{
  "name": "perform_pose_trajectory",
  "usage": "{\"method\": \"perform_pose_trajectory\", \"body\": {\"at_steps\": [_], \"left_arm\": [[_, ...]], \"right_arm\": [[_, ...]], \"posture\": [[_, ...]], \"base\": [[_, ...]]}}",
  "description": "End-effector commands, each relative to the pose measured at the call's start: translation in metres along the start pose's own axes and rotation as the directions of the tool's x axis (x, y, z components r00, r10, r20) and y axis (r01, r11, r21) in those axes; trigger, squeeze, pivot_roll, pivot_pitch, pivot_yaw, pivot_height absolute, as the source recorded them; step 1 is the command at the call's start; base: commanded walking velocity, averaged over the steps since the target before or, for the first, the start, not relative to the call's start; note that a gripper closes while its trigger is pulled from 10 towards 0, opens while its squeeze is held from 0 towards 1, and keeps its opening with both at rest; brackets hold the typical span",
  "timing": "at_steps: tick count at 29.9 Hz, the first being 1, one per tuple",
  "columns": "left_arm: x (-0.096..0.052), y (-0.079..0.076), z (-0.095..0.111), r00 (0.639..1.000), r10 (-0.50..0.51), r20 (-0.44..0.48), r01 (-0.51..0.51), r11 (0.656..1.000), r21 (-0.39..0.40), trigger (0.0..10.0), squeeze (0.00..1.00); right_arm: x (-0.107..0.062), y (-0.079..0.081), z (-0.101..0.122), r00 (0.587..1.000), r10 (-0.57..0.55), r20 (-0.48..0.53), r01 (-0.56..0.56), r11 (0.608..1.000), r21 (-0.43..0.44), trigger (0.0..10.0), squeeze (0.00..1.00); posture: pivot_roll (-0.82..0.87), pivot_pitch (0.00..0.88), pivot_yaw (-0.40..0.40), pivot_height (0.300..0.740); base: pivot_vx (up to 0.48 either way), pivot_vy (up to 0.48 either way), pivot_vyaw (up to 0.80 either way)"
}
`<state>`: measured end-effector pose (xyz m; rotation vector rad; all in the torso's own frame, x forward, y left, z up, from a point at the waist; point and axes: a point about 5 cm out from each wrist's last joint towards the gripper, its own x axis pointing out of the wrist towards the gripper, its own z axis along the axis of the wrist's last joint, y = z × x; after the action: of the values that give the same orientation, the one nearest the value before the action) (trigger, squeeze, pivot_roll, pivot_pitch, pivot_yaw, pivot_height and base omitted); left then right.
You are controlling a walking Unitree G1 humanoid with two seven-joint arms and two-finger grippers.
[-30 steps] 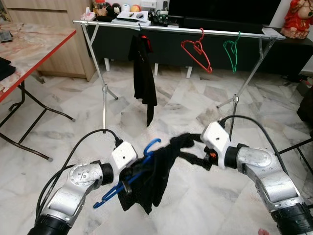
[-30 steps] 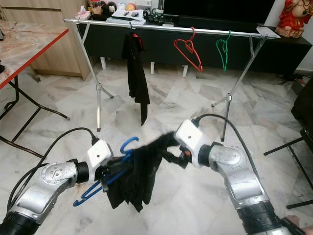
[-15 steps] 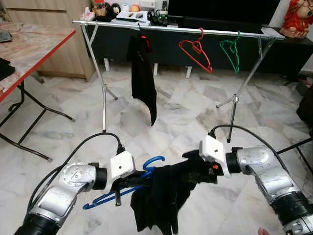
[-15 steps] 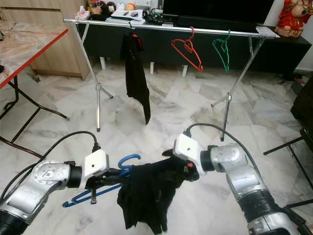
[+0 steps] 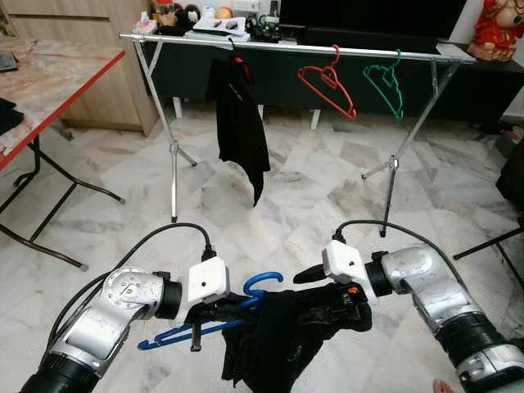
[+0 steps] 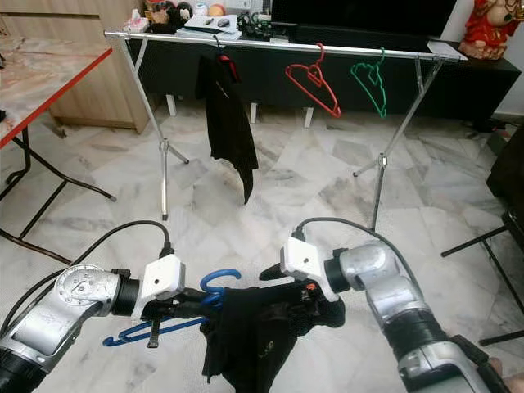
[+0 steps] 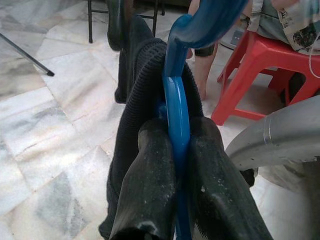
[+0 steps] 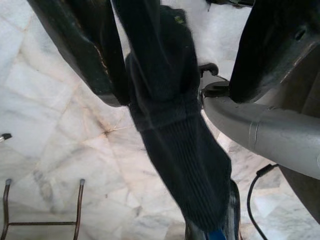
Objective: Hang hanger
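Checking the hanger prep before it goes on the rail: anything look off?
Yes. The black garment is bunched in a clump on the blue hanger, not spread over its arms. The left hand clamps the hanger; the right hand has garment between its fingers.

Floor (image 5: 311, 188): pale marble tiles with grey veining.
Clothes rack (image 5: 286, 49): metal rail on tripod legs standing on the floor; a black garment (image 5: 240, 123), a red hanger (image 5: 327, 80) and a green hanger (image 5: 385, 80) hang from it.
Table (image 5: 57, 78): red-edged, marbled top, black folding legs on the floor.
Cabinet top behind the rack (image 5: 221, 20): small clutter, possibly toys, too small to tell.
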<state>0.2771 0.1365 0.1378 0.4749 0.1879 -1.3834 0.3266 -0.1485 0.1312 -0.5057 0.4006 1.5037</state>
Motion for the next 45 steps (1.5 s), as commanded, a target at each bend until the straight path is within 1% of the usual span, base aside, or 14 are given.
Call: {"method": "perform_pose_trajectory", "body": {"at_steps": [1, 3, 7, 12, 13, 14, 15, 21, 25, 31, 35, 45], "left_arm": [[0.002, 0.001, 0.018, 0.998, -0.024, 0.054, 0.021, 0.998, 0.059, 10.0, 0.00], [0.005, 0.000, 0.020, 0.998, -0.038, 0.058, 0.034, 0.997, 0.065, 10.0, 0.00], [0.007, -0.001, 0.020, 0.997, -0.042, 0.058, 0.038, 0.997, 0.072, 10.0, 0.00], [0.007, 0.001, 0.022, 0.997, -0.044, 0.058, 0.040, 0.996, 0.074, 10.0, 0.00], [0.007, 0.001, 0.022, 0.997, -0.045, 0.058, 0.041, 0.996, 0.076, 10.0, 0.00], [0.007, 0.001, 0.022, 0.997, -0.045, 0.058, 0.041, 0.996, 0.076, 10.0, 0.00], [0.008, 0.001, 0.022, 0.997, -0.046, 0.058, 0.041, 0.996, 0.077, 10.0, 0.00], [0.008, 0.001, 0.022, 0.997, -0.046, 0.054, 0.041, 0.996, 0.078, 10.0, 0.00], [0.010, -0.001, 0.021, 0.997, -0.050, 0.052, 0.046, 0.996, 0.076, 10.0, 0.00], [0.012, 0.000, 0.022, 0.997, -0.054, 0.046, 0.050, 0.995, 0.082, 10.0, 0.00], [0.012, 0.000, 0.022, 0.997, -0.057, 0.045, 0.053, 0.995, 0.083, 10.0, 0.00], [0.014, 0.001, 0.023, 0.998, -0.054, 0.043, 0.050, 0.994, 0.095, 10.0, 0.00]], "right_arm": [[0.002, -0.001, 0.003, 1.000, 0.019, 0.003, -0.018, 1.000, -0.020, 10.0, 0.00], [0.006, 0.000, 0.001, 0.999, 0.039, 0.019, -0.039, 0.999, -0.009, 10.0, 0.00], [0.010, 0.005, -0.005, 0.997, 0.081, -0.010, -0.081, 0.997, -0.003, 10.0, 0.00], [0.011, 0.004, -0.009, 0.998, 0.066, -0.012, -0.066, 0.998, 0.015, 10.0, 0.00], [0.012, 0.004, -0.009, 0.997, 0.071, -0.006, -0.071, 0.997, 0.022, 0.8, 0.00], [0.012, 0.004, -0.009, 0.997, 0.071, -0.006, -0.071, 0.997, 0.022, 0.8, 0.00], [0.012, 0.004, -0.009, 0.997, 0.080, -0.001, -0.080, 0.997, 0.023, 0.0, 0.00], [0.012, 0.001, -0.008, 0.998, 0.056, -0.001, -0.056, 0.998, 0.021, 0.0, 0.00], [0.011, -0.002, -0.006, 0.999, 0.032, 0.022, -0.033, 0.999, 0.025, 0.0, 0.00], [0.016, 0.003, -0.008, 0.997, 0.078, 0.024, -0.079, 0.996, 0.028, 0.0, 0.00], [0.017, 0.003, -0.009, 0.997, 0.073, 0.034, -0.074, 0.997, 0.036, 0.0, 0.00], [0.020, 0.006, -0.012, 0.994, 0.103, 0.035, -0.105, 0.993, 0.050, 0.0, 0.00]], "posture": [[-0.01, 0.150, -0.030, 0.740], [-0.01, 0.150, -0.029, 0.740], [-0.01, 0.147, -0.029, 0.740], [-0.01, 0.139, -0.028, 0.740], [-0.01, 0.137, -0.028, 0.740], [-0.01, 0.137, -0.028, 0.740], [-0.01, 0.133, -0.028, 0.740], [-0.01, 0.126, -0.029, 0.740], [-0.01, 0.124, -0.030, 0.740], [-0.01, 0.125, -0.032, 0.740], [-0.01, 0.121, -0.031, 0.740], [-0.01, 0.114, -0.034, 0.740]], "base": [[0.000, 0.000, 0.00], [0.000, 0.000, 0.00], [0.000, 0.000, 0.00], [0.000, 0.000, 0.00], [0.000, 0.000, 0.00], [0.000, 0.000, 0.00], [0.000, 0.000, 0.00], [0.000, 0.000, 0.00], [0.000, 0.000, 0.00], [0.000, 0.000, 0.00], [0.000, 0.000, 0.00], [0.000, 0.000, 0.00]]}}
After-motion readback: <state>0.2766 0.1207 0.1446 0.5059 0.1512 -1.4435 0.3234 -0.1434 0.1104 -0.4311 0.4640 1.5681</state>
